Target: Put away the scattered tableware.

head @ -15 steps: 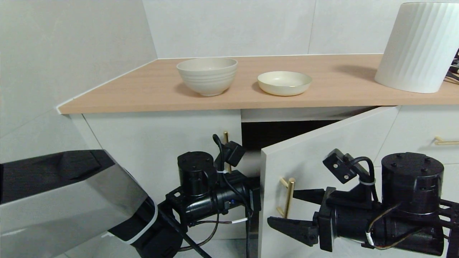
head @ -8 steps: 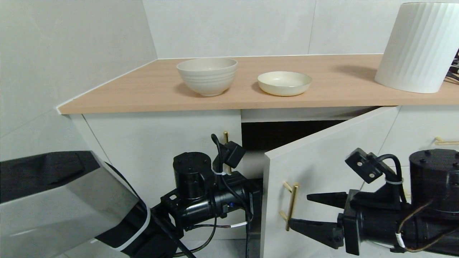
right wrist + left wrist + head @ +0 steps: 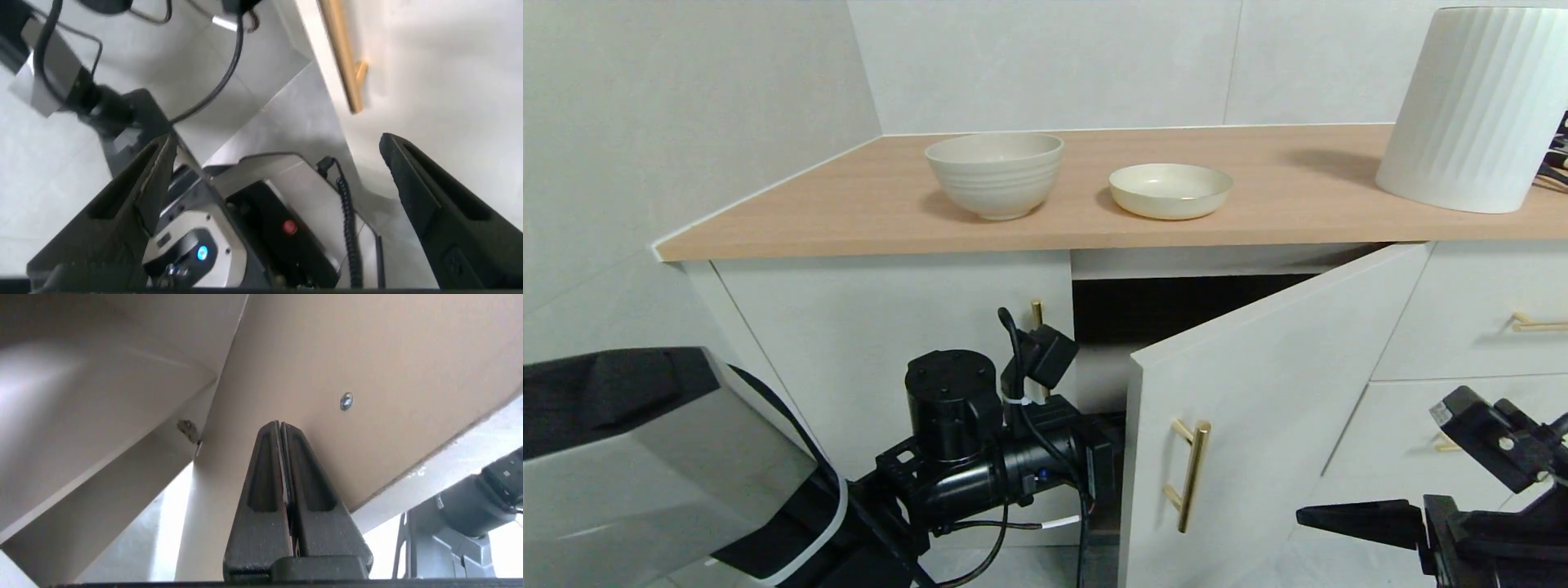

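The bowl (image 3: 995,174) and the shallow dish (image 3: 1170,189) stood side by side, a little apart, on the wooden countertop (image 3: 849,220). Below them was a cabinet (image 3: 890,327) whose door (image 3: 1258,367) with a gold handle (image 3: 1191,475) was open, and a white ribbed container (image 3: 1478,106) stood further right on the same top. The left gripper (image 3: 280,429) was low at the cabinet opening, its two fingers nearly together, close to a pale panel (image 3: 368,392). The right gripper (image 3: 278,147) was low, to the right of the door handle and apart from it, its fingers spread wide and holding nothing.
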You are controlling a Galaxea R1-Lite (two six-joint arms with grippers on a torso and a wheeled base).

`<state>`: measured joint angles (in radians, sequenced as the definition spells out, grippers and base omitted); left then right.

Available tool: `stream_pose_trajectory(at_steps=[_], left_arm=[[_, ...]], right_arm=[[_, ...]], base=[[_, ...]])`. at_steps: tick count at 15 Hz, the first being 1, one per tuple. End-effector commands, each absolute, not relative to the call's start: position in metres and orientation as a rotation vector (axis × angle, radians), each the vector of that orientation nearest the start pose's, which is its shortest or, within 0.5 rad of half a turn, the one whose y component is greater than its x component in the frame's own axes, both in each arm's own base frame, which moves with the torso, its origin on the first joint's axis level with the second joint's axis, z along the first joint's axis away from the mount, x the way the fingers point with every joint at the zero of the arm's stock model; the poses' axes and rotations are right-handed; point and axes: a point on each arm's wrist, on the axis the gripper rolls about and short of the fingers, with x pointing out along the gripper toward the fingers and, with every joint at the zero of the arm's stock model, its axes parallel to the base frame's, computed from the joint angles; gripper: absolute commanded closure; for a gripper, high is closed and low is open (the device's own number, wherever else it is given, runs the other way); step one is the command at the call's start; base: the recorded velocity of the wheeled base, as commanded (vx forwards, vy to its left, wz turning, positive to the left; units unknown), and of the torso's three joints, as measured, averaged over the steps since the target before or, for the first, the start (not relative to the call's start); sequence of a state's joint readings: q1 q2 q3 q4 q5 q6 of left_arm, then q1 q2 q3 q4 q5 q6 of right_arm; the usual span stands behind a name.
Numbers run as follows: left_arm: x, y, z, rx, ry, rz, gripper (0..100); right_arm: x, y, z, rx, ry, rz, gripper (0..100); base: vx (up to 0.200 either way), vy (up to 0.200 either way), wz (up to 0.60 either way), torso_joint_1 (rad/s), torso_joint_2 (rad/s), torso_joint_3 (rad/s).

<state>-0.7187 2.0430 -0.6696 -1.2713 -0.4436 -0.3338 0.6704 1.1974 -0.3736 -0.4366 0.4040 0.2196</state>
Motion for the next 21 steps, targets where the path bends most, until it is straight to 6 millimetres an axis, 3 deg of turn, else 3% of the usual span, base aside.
stream_pose_trajectory(at_steps=[1,5,10,17,21], left_arm=[[0.253,-0.235,0.101,-0.282,0.299,-1.134,100],[0.256,-0.240,0.099,-0.279,0.308,-1.137,100],[0.273,-0.255,0.085,-0.276,0.326,-1.125,100],[0.284,-0.264,0.098,-0.274,0.343,-1.092,100],[0.292,-0.271,0.103,-0.273,0.336,-1.078,100]], right_arm=[[0.115,0.103,0.164,0.143,0.513,1.022,0],[0.114,0.102,0.162,0.141,0.519,1.029,0],[0.114,0.102,0.161,0.140,0.524,1.029,0],[0.114,0.102,0.160,0.138,0.528,1.029,0],[0.113,0.102,0.160,0.138,0.530,1.029,0]], base=[[-0.200,0.000,0.00,-0.002,0.00,0.007],[-0.200,0.000,0.00,0.006,0.00,0.002],[0.000,0.000,0.00,0.000,0.00,0.000],[0.000,0.000,0.00,0.000,0.00,0.000],[-0.150,0.000,0.00,0.002,0.00,0.002]])
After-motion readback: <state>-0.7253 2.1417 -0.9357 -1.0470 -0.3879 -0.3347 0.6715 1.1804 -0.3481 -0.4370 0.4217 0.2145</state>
